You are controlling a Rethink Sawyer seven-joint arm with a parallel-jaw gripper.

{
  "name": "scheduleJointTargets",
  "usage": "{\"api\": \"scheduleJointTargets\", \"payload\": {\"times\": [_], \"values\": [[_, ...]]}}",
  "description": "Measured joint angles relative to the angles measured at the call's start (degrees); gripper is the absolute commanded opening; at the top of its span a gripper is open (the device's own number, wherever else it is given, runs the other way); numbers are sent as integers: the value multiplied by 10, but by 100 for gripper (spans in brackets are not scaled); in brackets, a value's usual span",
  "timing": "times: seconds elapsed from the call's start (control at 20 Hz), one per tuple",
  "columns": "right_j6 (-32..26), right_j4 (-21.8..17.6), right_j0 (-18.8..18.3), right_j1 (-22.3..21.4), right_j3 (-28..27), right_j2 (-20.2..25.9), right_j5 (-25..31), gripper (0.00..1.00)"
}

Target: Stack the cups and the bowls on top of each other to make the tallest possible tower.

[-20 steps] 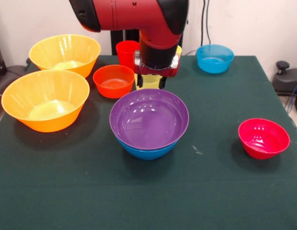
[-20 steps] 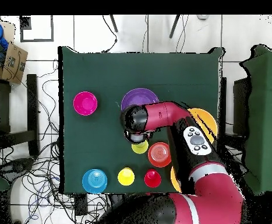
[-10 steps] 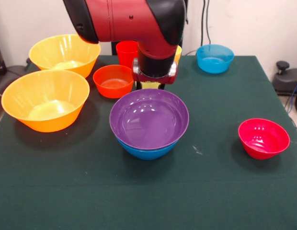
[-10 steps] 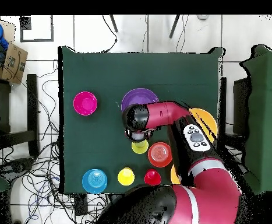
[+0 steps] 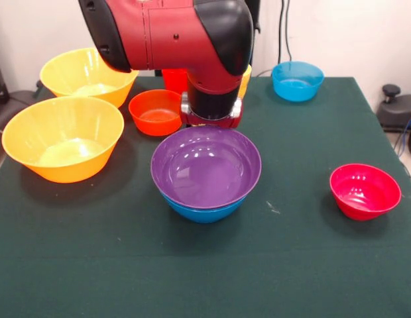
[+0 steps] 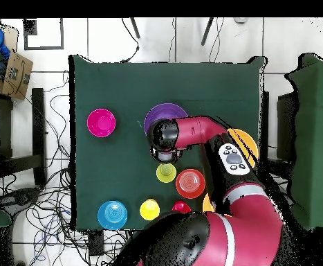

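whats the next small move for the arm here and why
Probably carry on toward the purple bowl, nested in the blue bowl. The arm's wrist hangs just behind that stack's rim, and the overhead view shows it at the purple bowl's edge. Its fingers are hidden, so a held cup cannot be confirmed; the pale yellow cup stands on the table.

Taking the front view as a clock face on the table [image 5: 126,278], one bowl [image 5: 205,165] sits at the centre, nested in a lower bowl [image 5: 204,211]. The arm [image 5: 212,99] comes down just behind them at twelve o'clock, with a cup [image 5: 171,78] partly hidden behind it. A small bowl [image 5: 156,111] lies near at eleven, the nearer big bowl [image 5: 63,138] at nine and the farther big bowl [image 5: 88,74] behind it at ten. A far bowl [image 5: 297,80] stands well apart at one, and another bowl [image 5: 364,191] at three.
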Motion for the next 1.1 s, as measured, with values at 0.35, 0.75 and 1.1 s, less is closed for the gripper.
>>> {"api": "scheduleJointTargets", "payload": {"times": [0.35, 0.75, 1.1], "values": [[0, 0, 0, 5, -5, 0, 0, 100], [0, 0, 0, 5, -8, 0, 0, 100], [0, 0, 0, 5, -8, 0, 0, 100]]}}
